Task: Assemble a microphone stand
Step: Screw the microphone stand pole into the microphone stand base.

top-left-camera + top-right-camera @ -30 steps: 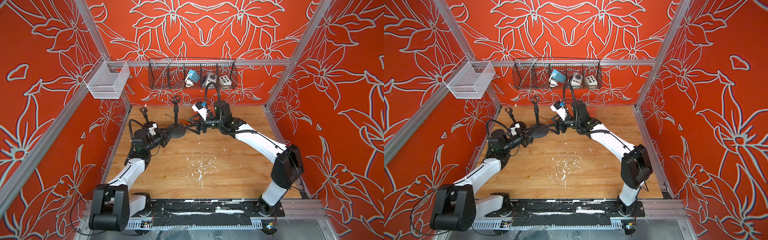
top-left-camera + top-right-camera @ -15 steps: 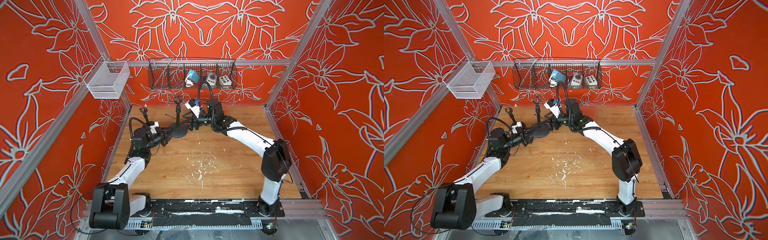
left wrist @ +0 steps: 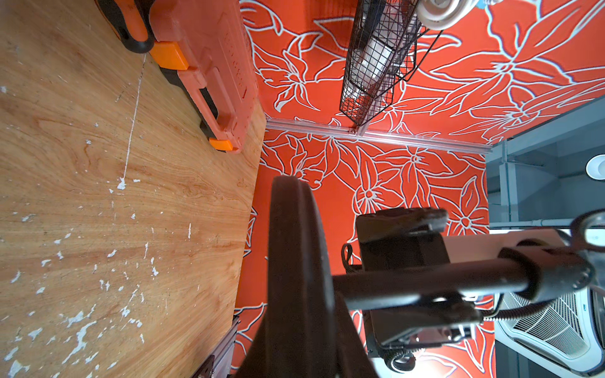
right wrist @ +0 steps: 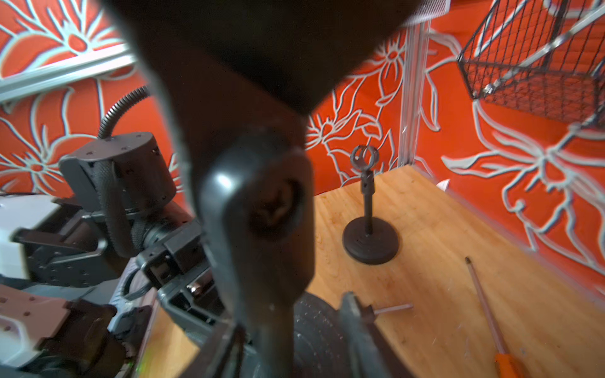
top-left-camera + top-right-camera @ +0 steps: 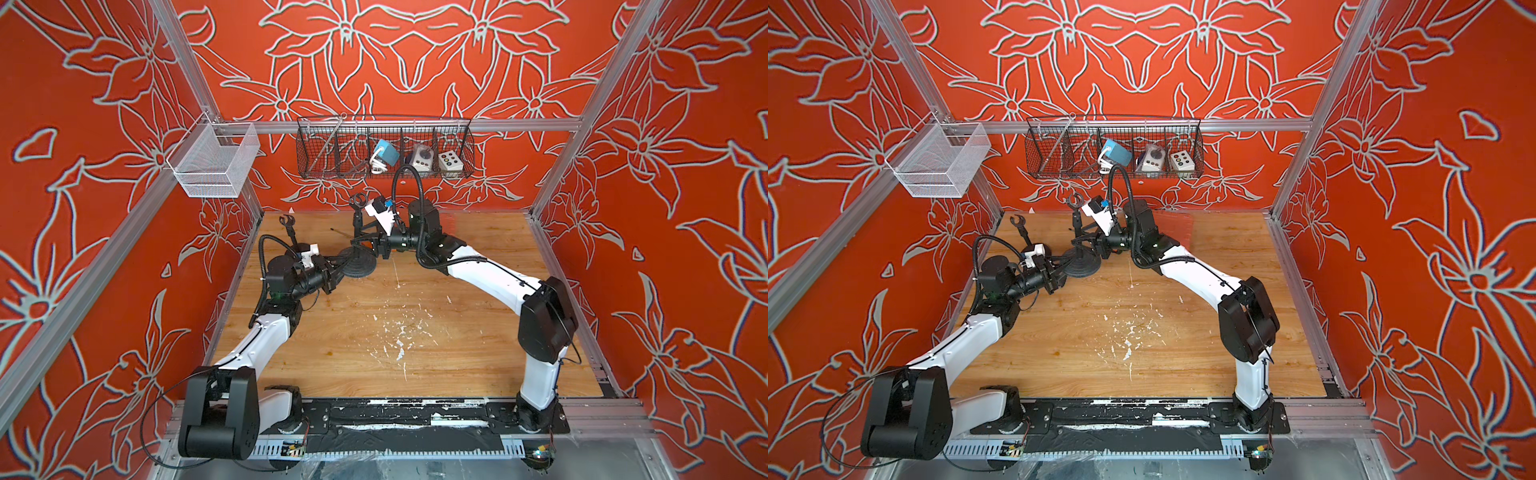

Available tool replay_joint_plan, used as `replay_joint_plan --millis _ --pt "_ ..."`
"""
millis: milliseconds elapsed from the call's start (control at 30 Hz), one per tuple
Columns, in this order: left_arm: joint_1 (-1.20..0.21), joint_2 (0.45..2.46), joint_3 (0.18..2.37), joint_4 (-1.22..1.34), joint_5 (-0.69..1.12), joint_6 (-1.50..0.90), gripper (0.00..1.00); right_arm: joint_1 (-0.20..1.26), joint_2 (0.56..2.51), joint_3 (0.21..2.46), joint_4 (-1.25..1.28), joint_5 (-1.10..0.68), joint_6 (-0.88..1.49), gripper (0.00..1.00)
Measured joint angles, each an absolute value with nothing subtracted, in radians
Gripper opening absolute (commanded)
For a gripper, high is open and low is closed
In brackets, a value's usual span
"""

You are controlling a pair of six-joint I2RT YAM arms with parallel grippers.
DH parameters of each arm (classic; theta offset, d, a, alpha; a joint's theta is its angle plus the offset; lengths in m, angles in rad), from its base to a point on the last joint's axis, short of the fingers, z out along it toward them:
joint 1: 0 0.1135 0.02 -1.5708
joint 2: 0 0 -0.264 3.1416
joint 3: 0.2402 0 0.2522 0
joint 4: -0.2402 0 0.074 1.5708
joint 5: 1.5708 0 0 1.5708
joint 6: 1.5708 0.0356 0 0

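A black microphone stand stands upright at the back, with a round base (image 5: 360, 268) (image 5: 1084, 268), a pole (image 5: 356, 226) and a clip (image 5: 357, 202) on top. My left gripper (image 5: 335, 266) (image 5: 1060, 266) (image 3: 302, 347) is shut on the base's near rim (image 3: 294, 255). My right gripper (image 5: 367, 240) (image 5: 1089, 242) (image 4: 288, 333) straddles the pole (image 4: 262, 212) about halfway up. One finger lies against the pole and the other finger (image 4: 353, 322) stands a little off it, so the jaws are open. A second, complete stand (image 4: 370, 229) (image 5: 1017, 222) stands by the left wall.
A screwdriver (image 4: 487, 311) and a short pin (image 4: 393, 307) lie on the wood beside the stands. An orange tool case (image 3: 209, 65) (image 5: 1177, 228) lies at the back behind my right arm. A black wire basket (image 5: 384, 149) and a white basket (image 5: 212, 162) hang on the walls.
My right arm has swung left to the stand, and its wide jaws have narrowed around the pole. The left gripper has kept its hold on the base.
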State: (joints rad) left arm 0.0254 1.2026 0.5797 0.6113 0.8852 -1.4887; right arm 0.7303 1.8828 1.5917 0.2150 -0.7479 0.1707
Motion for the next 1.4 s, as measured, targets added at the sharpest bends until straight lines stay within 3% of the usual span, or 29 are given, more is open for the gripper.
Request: replay_joint_plan --millis 67,267,533,567,600,633,667,733,900,1067,1400 --pt "0.025 1.204 0.588 0.597 0.876 -1.493 0.00 0.742 1.882 1.569 0.245 -0.728 0.179 0.00" --pt "0.028 1.212 0.590 0.560 0.847 -1.493 0.00 0.812 1.849 1.494 0.297 -0.467 0.220 0.00" --pt "0.028 1.215 0.590 0.569 0.828 -1.501 0.00 0.944 1.845 1.587 0.099 0.038 0.304 0.00" --pt "0.027 1.215 0.590 0.569 0.827 -1.501 0.00 0.949 1.845 1.588 0.094 0.062 0.307 0.02" --pt "0.026 1.216 0.590 0.567 0.826 -1.501 0.00 0.948 1.845 1.589 0.091 0.065 0.307 0.23" --pt "0.026 1.216 0.590 0.567 0.824 -1.501 0.00 0.946 1.845 1.589 0.089 0.058 0.303 0.47" --pt "0.026 1.217 0.590 0.569 0.822 -1.502 0.00 0.940 1.844 1.591 0.081 0.036 0.299 0.61" --pt "0.025 1.217 0.594 0.584 0.819 -1.503 0.00 0.919 1.842 1.591 0.040 -0.039 0.283 0.69" --pt "0.025 1.217 0.634 0.593 0.812 -1.497 0.00 0.825 1.775 1.488 0.039 -0.302 0.260 0.72" --pt "0.027 1.217 0.640 0.599 0.841 -1.496 0.00 0.709 1.701 1.421 0.080 -0.582 0.230 0.65" --pt "0.028 1.205 0.630 0.600 0.947 -1.473 0.00 0.627 1.732 1.499 0.014 -0.878 0.065 0.60"
